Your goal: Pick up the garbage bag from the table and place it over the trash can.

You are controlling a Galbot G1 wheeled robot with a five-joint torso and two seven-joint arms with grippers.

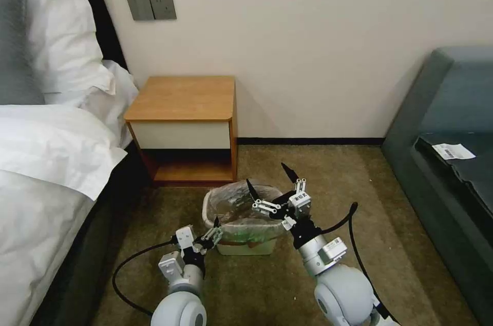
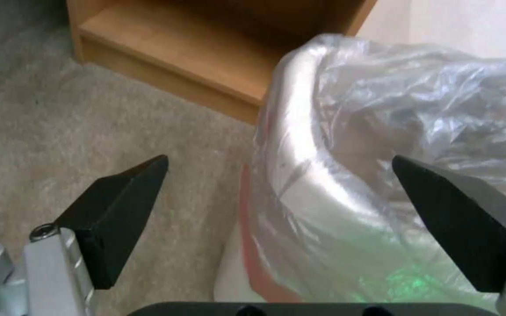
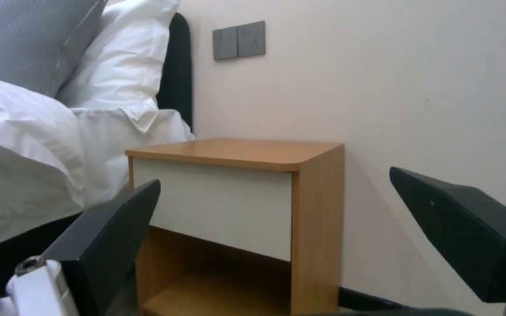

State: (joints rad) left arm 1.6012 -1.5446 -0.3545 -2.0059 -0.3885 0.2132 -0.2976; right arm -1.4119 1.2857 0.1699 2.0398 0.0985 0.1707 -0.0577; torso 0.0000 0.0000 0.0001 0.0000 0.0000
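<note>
the garbage bag (image 1: 241,213) is already in the trash can (image 1: 246,248), its crinkly clear plastic lining the inside and folded over the rolled rim, with a red edge hanging down the outer wall on the robot's left. the bin stands on the carpet (image 1: 287,285) just in front of the table (image 1: 184,97), whose wooden top is bare. the left gripper (image 1: 214,231) sits at the near left corner of the bin, fingers spread wide: in its wrist view one black fingertip (image 2: 121,210) is over the carpet outside the rim and the other is over the bag's hollow, so the covered rim lies between them without being pinched. the right gripper (image 1: 269,182) hovers above the bin's right side, tilted up toward the table, its two fingers also spread apart and holding nothing. a bed (image 1: 46,161) with white linen is beside the table.
</note>
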